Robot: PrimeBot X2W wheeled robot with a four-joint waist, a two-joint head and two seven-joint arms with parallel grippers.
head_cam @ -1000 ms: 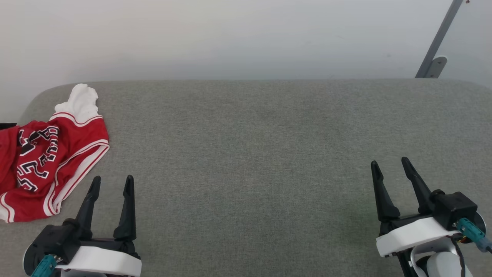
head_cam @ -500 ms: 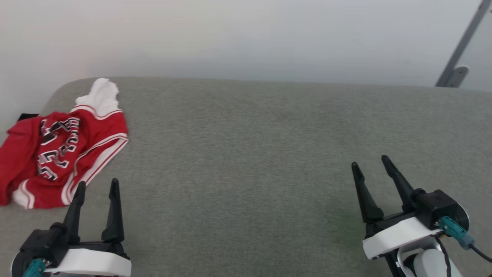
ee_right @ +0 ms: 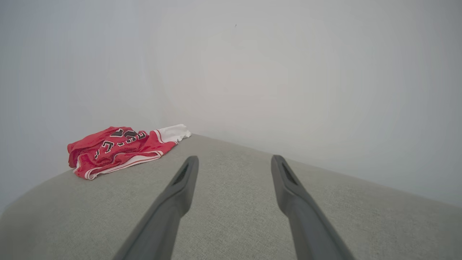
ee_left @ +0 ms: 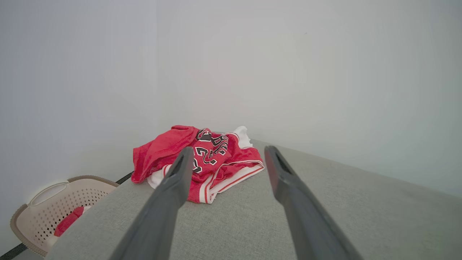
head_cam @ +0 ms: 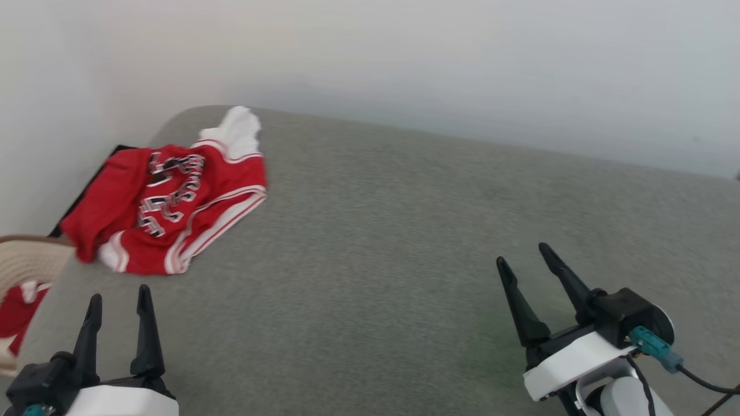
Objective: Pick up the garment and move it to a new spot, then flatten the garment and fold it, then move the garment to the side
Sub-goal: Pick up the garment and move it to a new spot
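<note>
Now | garment (head_cam: 124,199): crumpled red cloth heap | surface (head_cam: 404,260): grey woven fabric, round-cornered

A plain indoor corner arranged for laundry work; whether home or test room cannot be told.

A wide flat surface (head_cam: 416,248) covered in grey woven fabric, with a rounded corner like that of a mattress or a cushioned bench, is seen standing close against bare white walls (head_cam: 404,52) that meet in a corner. Beside its left end, lower down, a beige plastic laundry basket (ee_left: 39,220) with a perforated wall and a handle slot is placed, and a piece of red cloth (ee_left: 68,222) is kept inside it. A crumpled red sports shirt (head_cam: 167,202) with white trim is laid on the surface near that end. The light is soft and even.
</note>
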